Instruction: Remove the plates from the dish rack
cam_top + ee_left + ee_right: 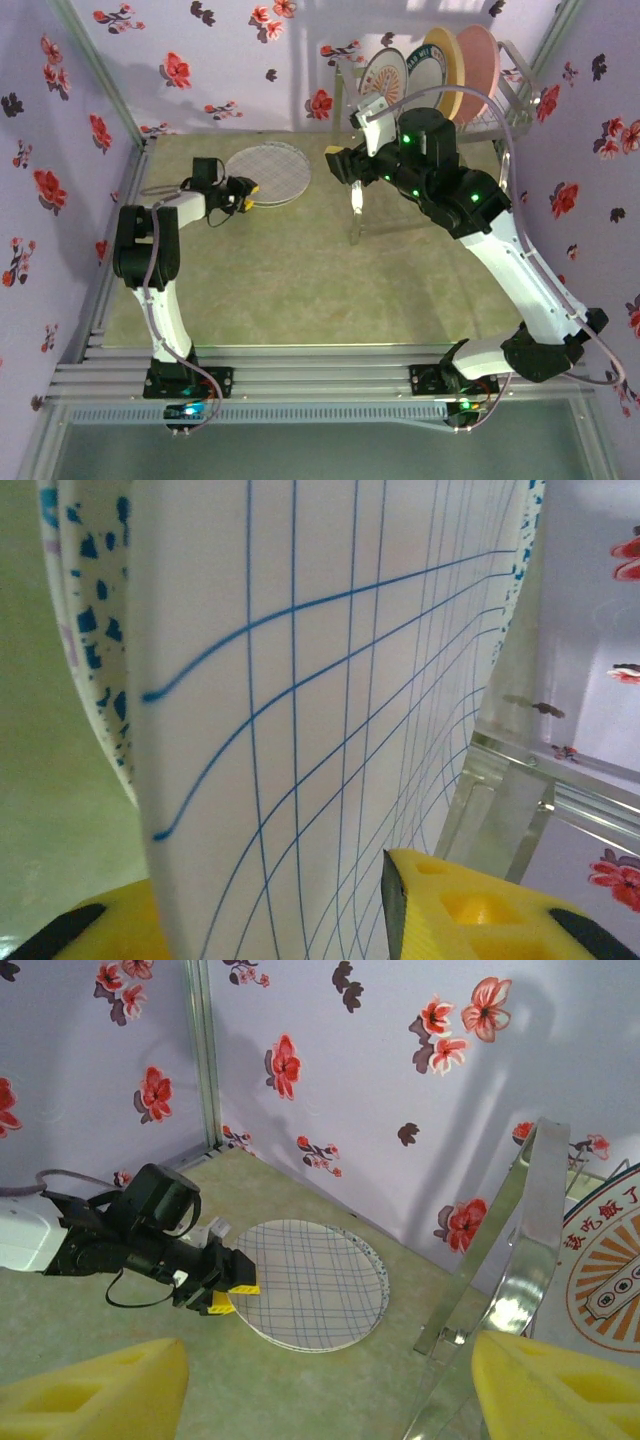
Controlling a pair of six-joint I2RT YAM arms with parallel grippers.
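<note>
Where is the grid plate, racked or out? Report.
Out: the grid plate lies flat on the table atop a teal-speckled plate, apart from the dish rack.

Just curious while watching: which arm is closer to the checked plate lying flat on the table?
Left. The left gripper sits at the grid plate's rim; the right gripper hangs apart, nearer the dish rack.

White arm links (520, 270), black joints (135, 250), green lights (408, 135); right claw (330, 1390) pads yellow.
</note>
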